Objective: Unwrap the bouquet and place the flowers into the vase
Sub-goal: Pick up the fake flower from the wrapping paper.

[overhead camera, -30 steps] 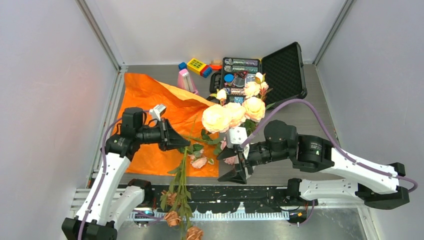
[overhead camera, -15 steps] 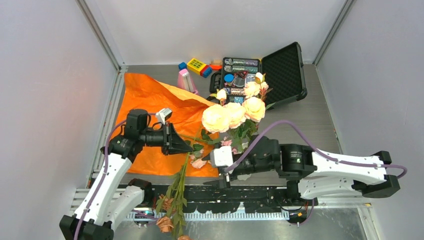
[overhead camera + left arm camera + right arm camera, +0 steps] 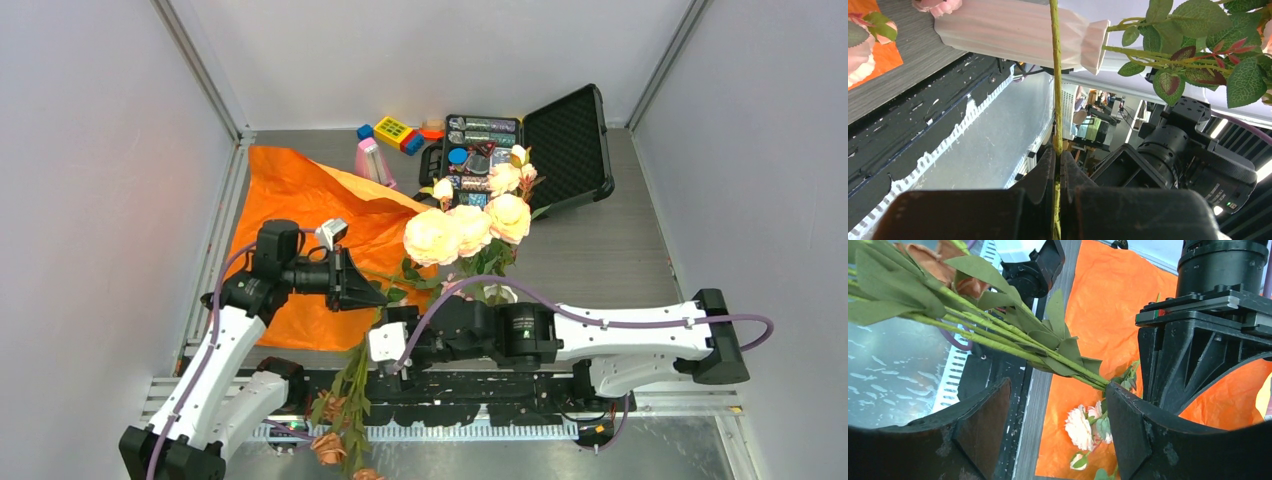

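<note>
Left hand [image 3: 1057, 152] pinches a thin green stem [image 3: 1055, 75] — right hand [image 3: 1058, 407] spread, facing crinkled orange paper [image 3: 1108, 315].

We watch the right gripper [image 3: 368, 350], jaws a touch wider, swing left from beside the vase [image 3: 497, 294] to the flowers [image 3: 352, 385] dangling over the near edge, now sagging lower.

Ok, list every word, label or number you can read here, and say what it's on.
No text is legible anywhere.
Open black case: packets inside, any print too small to read.
Black arm housing in the left wrist view: small white markings, blurred.
</note>
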Action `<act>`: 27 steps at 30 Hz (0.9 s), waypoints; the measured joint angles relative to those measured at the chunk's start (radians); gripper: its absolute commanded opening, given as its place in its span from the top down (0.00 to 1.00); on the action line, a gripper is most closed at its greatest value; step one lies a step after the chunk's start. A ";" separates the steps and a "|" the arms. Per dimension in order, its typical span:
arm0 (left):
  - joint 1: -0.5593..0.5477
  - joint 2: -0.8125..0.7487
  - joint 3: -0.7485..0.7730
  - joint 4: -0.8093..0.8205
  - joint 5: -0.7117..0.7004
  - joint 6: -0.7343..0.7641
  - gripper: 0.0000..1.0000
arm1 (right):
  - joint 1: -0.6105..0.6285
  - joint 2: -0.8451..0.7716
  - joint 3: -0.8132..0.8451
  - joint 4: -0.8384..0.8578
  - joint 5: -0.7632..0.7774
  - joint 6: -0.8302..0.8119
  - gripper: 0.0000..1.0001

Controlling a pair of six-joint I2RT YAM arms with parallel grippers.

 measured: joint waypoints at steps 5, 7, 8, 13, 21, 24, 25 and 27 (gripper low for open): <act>0.000 0.003 -0.008 0.005 -0.001 -0.003 1.00 | 0.007 0.030 0.000 0.020 0.047 -0.043 0.25; 0.000 0.008 -0.008 0.007 0.000 -0.003 1.00 | 0.008 0.032 0.000 0.026 0.064 -0.058 0.25; 0.000 0.011 -0.008 0.007 0.001 -0.004 1.00 | 0.009 0.032 0.000 0.029 0.072 -0.064 0.25; 0.000 0.026 -0.008 0.010 0.001 -0.004 1.00 | 0.009 0.032 0.000 0.048 0.101 -0.090 0.27; 0.000 0.038 -0.008 0.013 0.005 -0.003 1.00 | 0.009 0.069 0.000 0.063 0.140 -0.129 0.45; 0.000 0.044 -0.008 0.010 0.003 0.004 0.99 | 0.009 0.098 0.004 0.071 0.172 -0.148 0.59; 0.000 0.047 -0.008 0.008 0.002 0.006 0.96 | 0.009 0.103 0.008 0.076 0.183 -0.152 0.69; 0.000 0.051 -0.008 0.008 0.003 0.009 0.86 | 0.009 0.105 0.015 0.082 0.201 -0.160 0.85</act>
